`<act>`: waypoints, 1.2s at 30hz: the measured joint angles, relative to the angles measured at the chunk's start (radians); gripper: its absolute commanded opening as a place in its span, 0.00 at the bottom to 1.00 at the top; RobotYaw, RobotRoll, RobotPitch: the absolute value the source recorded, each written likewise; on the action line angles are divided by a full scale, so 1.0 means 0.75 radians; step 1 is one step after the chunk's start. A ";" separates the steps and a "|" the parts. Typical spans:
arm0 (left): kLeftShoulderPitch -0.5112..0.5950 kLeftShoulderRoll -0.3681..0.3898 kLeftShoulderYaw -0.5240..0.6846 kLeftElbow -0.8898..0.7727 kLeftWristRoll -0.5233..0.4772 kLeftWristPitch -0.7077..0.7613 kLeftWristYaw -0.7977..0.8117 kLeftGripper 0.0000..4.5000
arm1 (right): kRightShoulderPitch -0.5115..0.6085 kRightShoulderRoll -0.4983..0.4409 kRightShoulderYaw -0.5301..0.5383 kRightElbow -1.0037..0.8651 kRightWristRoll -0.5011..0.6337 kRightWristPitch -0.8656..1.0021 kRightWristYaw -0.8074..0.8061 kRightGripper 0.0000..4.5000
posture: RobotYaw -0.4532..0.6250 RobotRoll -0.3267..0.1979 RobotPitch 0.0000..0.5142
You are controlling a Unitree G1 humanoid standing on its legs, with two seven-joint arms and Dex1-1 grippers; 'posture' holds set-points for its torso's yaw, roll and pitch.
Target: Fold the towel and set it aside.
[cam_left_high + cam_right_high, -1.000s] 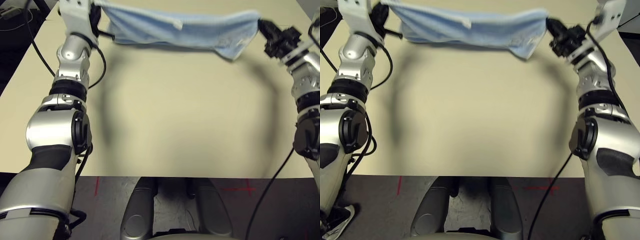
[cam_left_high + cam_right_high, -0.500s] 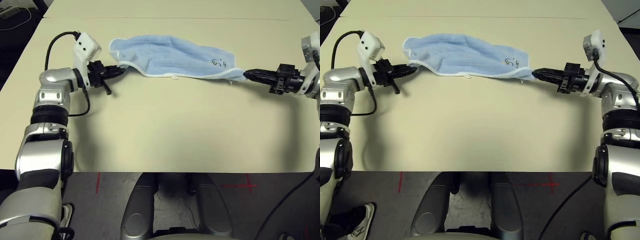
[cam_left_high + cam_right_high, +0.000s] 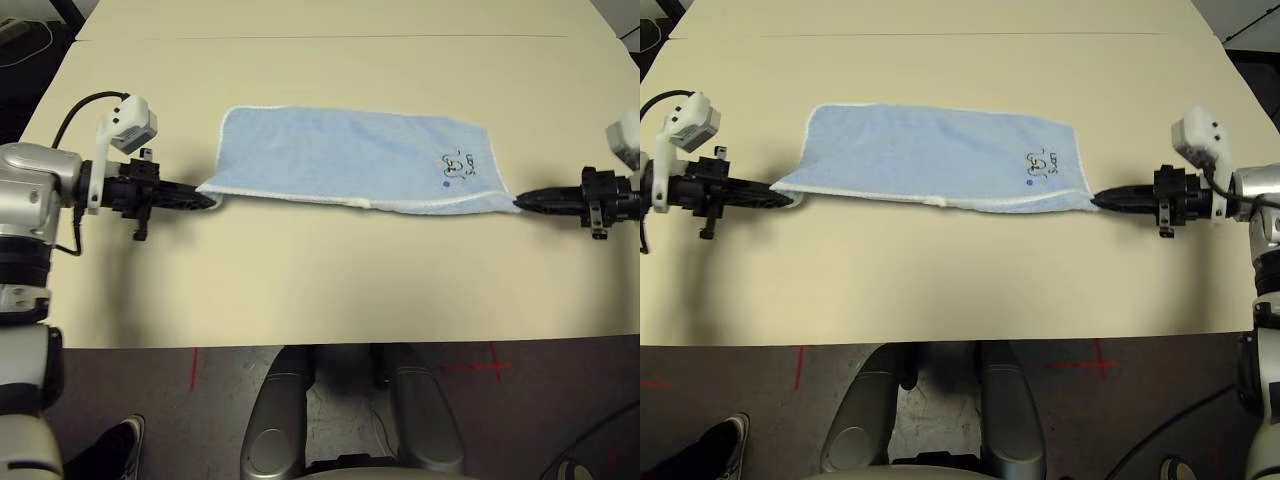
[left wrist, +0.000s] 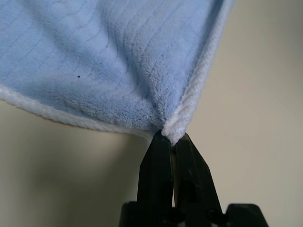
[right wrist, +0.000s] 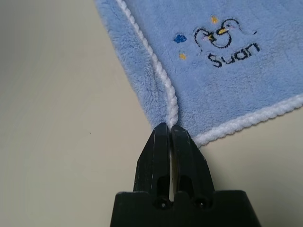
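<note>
The towel (image 3: 350, 160) is lying folded into a long light blue band on the counter (image 3: 330, 280), stretched flat between the two grippers, with its white stitched edging running along the near edge and around the far corners. A small embroidered figure with dark lettering (image 5: 222, 42) is sitting on the towel's surface just beyond the right gripper's tips. The left gripper (image 4: 171, 142) is pinching the towel's near left corner, its two black fingers pressed together on the bunched white edging, and the cloth is fanning out away from the tips. The right gripper (image 5: 169, 131) is pinching the near right corner in the same way, its fingers closed on the point where two edged borders are meeting. Both grippers are pointing inward toward each other, low over the counter, each at one end of the band, so the towel is spanning the whole gap between them. A thin seam line is crossing the counter beyond the towel, well apart from both grippers. A shoe (image 3: 110, 450) is showing on the dark floor below the counter's near edge, behind the left gripper.
</note>
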 measured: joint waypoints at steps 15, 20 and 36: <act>-0.070 0.086 -0.149 -0.084 -0.159 0.155 -0.002 0.01 | -0.217 0.019 0.001 0.260 -0.117 -0.194 -0.093 0.00 | 0.46 0.62 0.65; -0.246 -0.033 -0.149 0.098 -0.047 0.080 -0.002 0.01 | -0.284 0.034 -0.031 0.260 -0.094 -0.105 -0.152 0.00 | 0.46 0.62 0.64; -0.543 -0.326 -0.128 0.693 0.336 -0.396 0.218 0.01 | -0.403 0.073 -0.010 0.445 -0.290 -0.217 -0.603 0.00 | 0.45 0.62 0.65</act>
